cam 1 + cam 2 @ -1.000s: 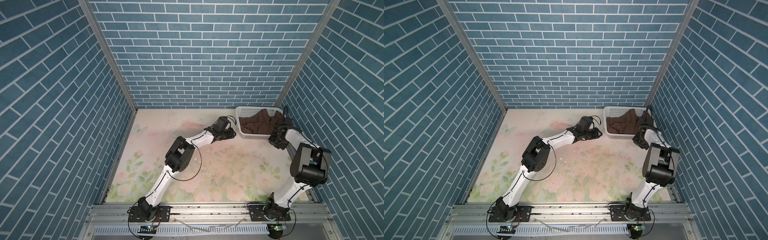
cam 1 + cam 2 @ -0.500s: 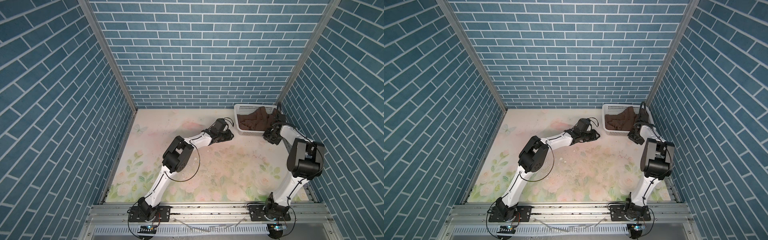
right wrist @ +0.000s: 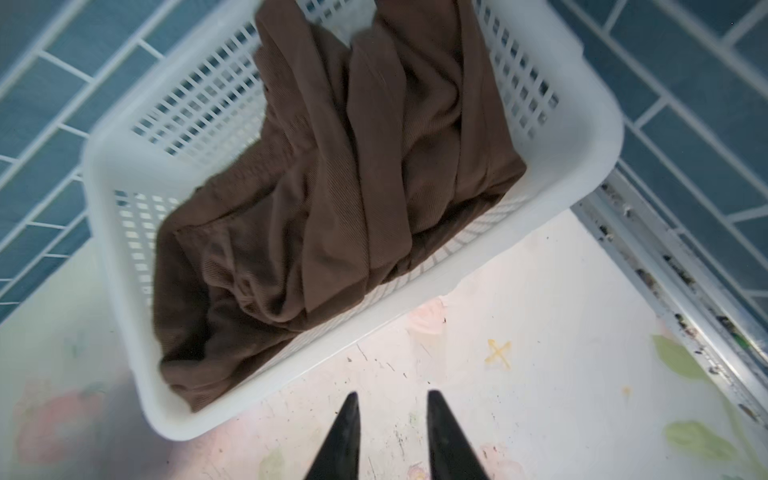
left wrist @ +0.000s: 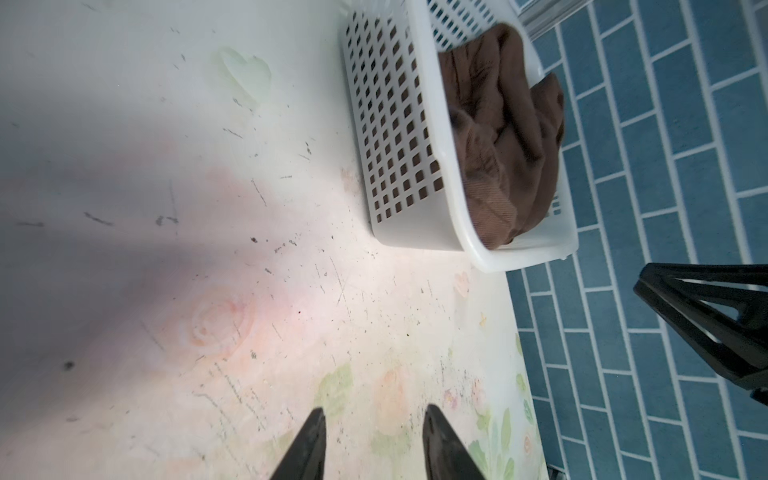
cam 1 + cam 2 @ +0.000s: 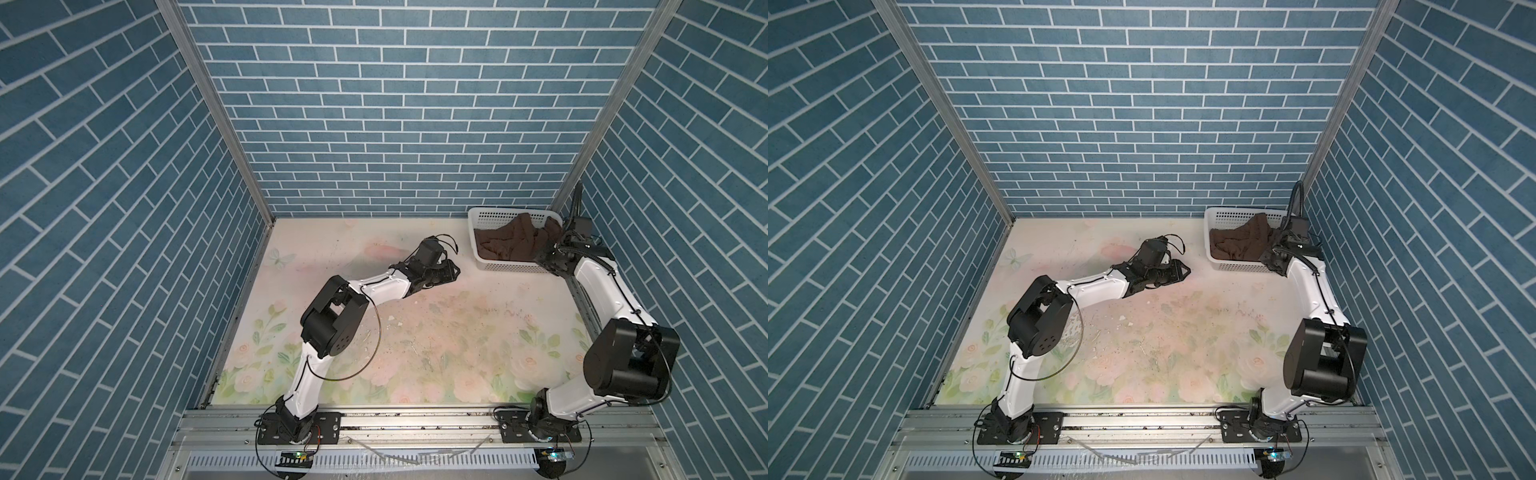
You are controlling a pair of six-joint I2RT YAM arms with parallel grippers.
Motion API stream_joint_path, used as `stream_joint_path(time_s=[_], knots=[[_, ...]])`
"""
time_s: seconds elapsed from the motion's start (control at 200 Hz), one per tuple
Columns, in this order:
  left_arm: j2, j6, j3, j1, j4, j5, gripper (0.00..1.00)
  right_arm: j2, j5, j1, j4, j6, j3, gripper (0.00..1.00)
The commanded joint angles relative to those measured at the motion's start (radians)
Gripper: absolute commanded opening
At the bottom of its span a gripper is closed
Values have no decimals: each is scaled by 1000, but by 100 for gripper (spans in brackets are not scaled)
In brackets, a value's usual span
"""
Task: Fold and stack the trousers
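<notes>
The dark brown trousers (image 5: 515, 243) (image 5: 1246, 243) lie crumpled in a white perforated basket (image 5: 507, 267) (image 5: 1237, 268) at the table's back right corner. The right wrist view shows their folds (image 3: 332, 187) filling the basket (image 3: 124, 249). My right gripper (image 3: 392, 392) (image 5: 546, 259) is open and empty over the bare table, just in front of the basket's right end. My left gripper (image 4: 374, 408) (image 5: 455, 272) is also open and empty. It hovers low over the table left of the basket (image 4: 395, 124), apart from it, with the trousers (image 4: 507, 145) in sight.
The floral table top (image 5: 436, 332) spreads in front of the basket. Blue brick walls close in three sides, and a metal rail (image 3: 665, 266) runs along the right edge by the basket. A yellow cross mark (image 3: 496, 353) is on the table near my right gripper.
My right gripper's jaws have spread wider, and that arm's elbow has swung toward the table's front. The left arm has moved up and away from the basket.
</notes>
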State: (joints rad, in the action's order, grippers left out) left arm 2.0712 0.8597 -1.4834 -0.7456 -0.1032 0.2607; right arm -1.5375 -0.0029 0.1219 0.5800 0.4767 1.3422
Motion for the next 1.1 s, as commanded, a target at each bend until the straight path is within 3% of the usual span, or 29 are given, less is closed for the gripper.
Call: stream_joint_path(time_s=[0.0,0.18,0.25,0.435,0.595,0.625,0.7,0.825,1.095], knots=[[-143,-13,96,43,-28,-64,42,-56,28,16,24,-18,78,40],[-436,-53,315,130,24,-178,47,-264,68,21,13,-15,239,80],[-553,-69,391,164,77,-241,50,-371,67,24,32,-10,328,84],[-838,-111,545,235,228,-399,62,-597,-7,24,11,-11,512,83],[-1024,-120,631,272,332,-489,86,-711,-106,22,-3,42,596,71],[-1053,-123,640,278,350,-506,89,-722,-129,21,-5,50,609,63],[-1115,-131,655,289,396,-534,99,-724,-166,18,2,69,636,28],[-1178,-146,671,305,453,-549,99,-647,-143,-26,5,38,657,1],[-1259,-97,721,337,487,-510,99,-367,29,-219,56,-124,718,0]])
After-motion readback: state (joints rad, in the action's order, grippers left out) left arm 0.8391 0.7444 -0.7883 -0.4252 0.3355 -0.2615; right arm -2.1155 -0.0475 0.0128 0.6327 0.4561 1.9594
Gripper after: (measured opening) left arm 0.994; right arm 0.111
